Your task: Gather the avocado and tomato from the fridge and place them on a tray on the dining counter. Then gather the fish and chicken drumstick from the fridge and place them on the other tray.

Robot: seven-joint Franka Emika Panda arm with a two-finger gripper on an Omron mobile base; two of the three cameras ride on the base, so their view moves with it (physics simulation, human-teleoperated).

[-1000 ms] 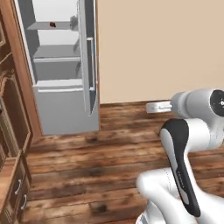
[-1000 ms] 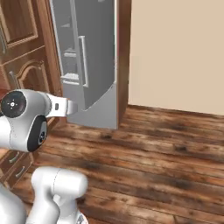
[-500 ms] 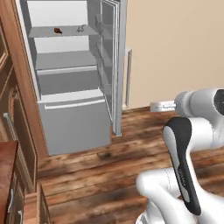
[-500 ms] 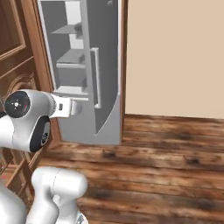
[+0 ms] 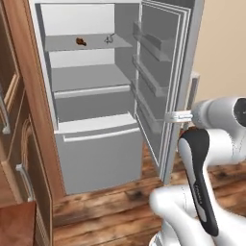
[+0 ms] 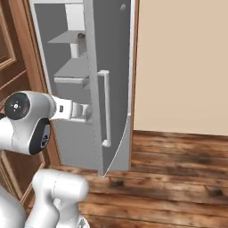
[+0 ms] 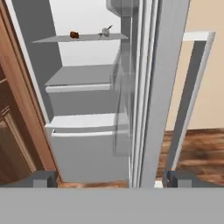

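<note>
Our pincer (image 7: 107, 178) is spread wide and gripping nothing, in front of the edge of the fridge (image 5: 91, 158) door, and we see the chicken drumstick (image 5: 80, 42) and fish (image 5: 110, 39) up on its top shelf.

The base is now much closer to the fridge (image 5: 96, 158), so both base views shift and the open fridge appears larger than before. The shelf with two small items (image 5: 81, 42) comes into clearer view. The end effector (image 7: 109, 179) stays wide open.
</note>
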